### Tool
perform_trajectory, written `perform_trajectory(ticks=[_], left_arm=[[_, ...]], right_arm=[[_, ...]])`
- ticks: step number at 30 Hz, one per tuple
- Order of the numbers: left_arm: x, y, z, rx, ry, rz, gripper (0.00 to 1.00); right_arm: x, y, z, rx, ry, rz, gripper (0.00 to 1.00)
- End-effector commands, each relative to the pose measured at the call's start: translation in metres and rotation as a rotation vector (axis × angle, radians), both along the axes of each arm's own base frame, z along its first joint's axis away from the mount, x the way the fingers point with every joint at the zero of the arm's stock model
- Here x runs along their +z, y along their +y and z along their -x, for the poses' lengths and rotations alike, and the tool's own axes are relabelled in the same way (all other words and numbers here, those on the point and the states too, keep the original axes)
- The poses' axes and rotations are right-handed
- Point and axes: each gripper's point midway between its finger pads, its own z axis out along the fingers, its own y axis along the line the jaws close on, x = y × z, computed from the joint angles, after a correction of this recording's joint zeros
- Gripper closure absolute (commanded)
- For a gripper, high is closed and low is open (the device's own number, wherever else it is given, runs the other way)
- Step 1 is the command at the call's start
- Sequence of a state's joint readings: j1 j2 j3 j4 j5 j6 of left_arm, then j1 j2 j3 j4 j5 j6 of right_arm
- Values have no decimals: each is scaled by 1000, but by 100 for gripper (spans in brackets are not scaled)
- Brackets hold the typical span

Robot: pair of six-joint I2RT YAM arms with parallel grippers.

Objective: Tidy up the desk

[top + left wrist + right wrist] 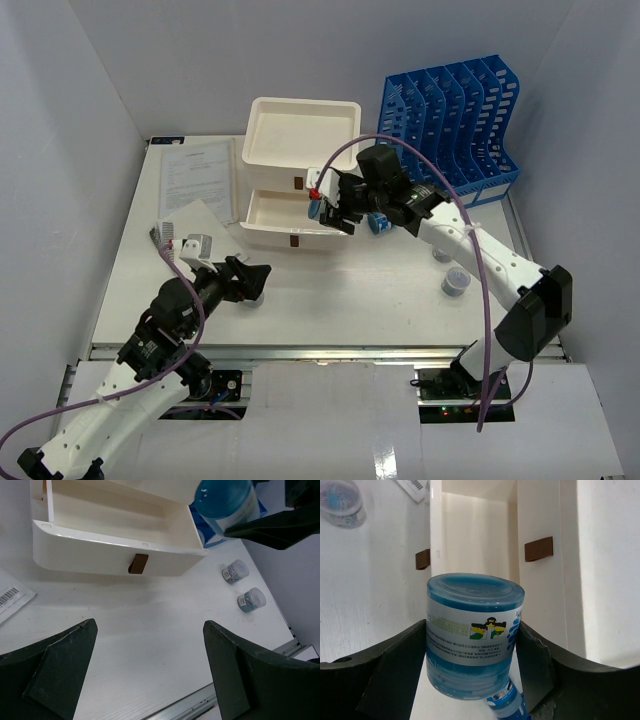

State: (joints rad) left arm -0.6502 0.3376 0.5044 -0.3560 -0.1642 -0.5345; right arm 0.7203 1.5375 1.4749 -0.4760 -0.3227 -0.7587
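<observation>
Two grippers: one loaded, one empty.
Right gripper (pixel 470 630): jaws partly spread and pinching a blue tub (pixel 472 635), one finger pressed to each side of its labelled wall (lid end towards the wrist camera).
Tub's place: at the right-hand end of the open lower drawer (pixel 275 210) of the cream drawer box (pixel 300 130).
Left gripper (pixel 150 625): fingers spread wide, nothing between them, touching nothing (bare tabletop shows through the gap).
Desk (pixel 380 290): white top beneath both arms, metal rail along its near edge; drawer box at the back middle, blue file rack (pixel 450 120) back right, papers (pixel 200 170) back left.
Loose items: two small jars (pixel 455 282) standing on the desk, right of the drawer.
</observation>
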Motion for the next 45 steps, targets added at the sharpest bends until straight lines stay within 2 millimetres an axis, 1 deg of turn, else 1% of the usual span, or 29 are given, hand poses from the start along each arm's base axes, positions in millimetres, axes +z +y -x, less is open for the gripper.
perform_trajectory(ticks=[1,3,5,8,11,13,15,18,21,24,26,28,30,32,34,35,37,39,41,43,45], left_arm=[[19,0,7,-21,-23,28,2],[19,0,8,-24,-24,33,2],[19,1,10,-25,-27,38,2],[18,2,11,-23,-26,41,2],[18,2,12,-28,-24,42,2],[17,1,12,-30,-22,42,2],[17,-1,11,-35,-16,37,2],[15,-4,9,-46,-3,19,2],[20,-10,6,-67,-9,13,2],[28,-22,2,-114,-24,6,2],[30,-36,0,-176,-25,-16,2],[37,-54,-4,-253,-37,-24,3],[45,-77,-12,-342,-36,-42,4],[63,-99,-19,-424,-55,-40,6],[66,-125,-28,-502,-41,-54,6],[67,-138,-33,-543,-34,-69,6],[68,-174,-33,-633,-36,-114,5],[69,-206,-36,-689,-49,-172,3],[58,-228,-47,-707,-30,-272,2],[33,-244,-58,-731,-9,-369,2],[31,-262,-71,-781,-36,-445,2]], right_arm=[[24,19,-42,-107,-144,-33,77],[11,16,-53,-142,-161,1,73],[-1,15,-58,-149,-166,30,71],[-11,15,-60,-152,-162,53,64],[-18,12,-64,-171,-164,77,38],[-17,11,-64,-177,-165,79,20],[-18,9,-61,-170,-157,78,11],[-16,6,-54,-166,-145,77,10],[-16,3,-46,-152,-125,77,9],[-7,-2,-32,-133,-90,57,8],[4,-9,-18,-111,-69,32,6],[13,-21,-2,-79,-35,-1,4],[20,-41,14,-48,34,-66,2],[33,-74,25,-45,134,-177,2],[24,-103,31,-68,215,-236,2],[13,-116,34,-89,248,-248,2],[-17,-140,42,-135,302,-252,3],[-41,-158,53,-169,358,-272,3],[-54,-173,61,-200,403,-318,3],[-60,-186,65,-229,433,-372,3],[-62,-208,62,-282,450,-452,4]])
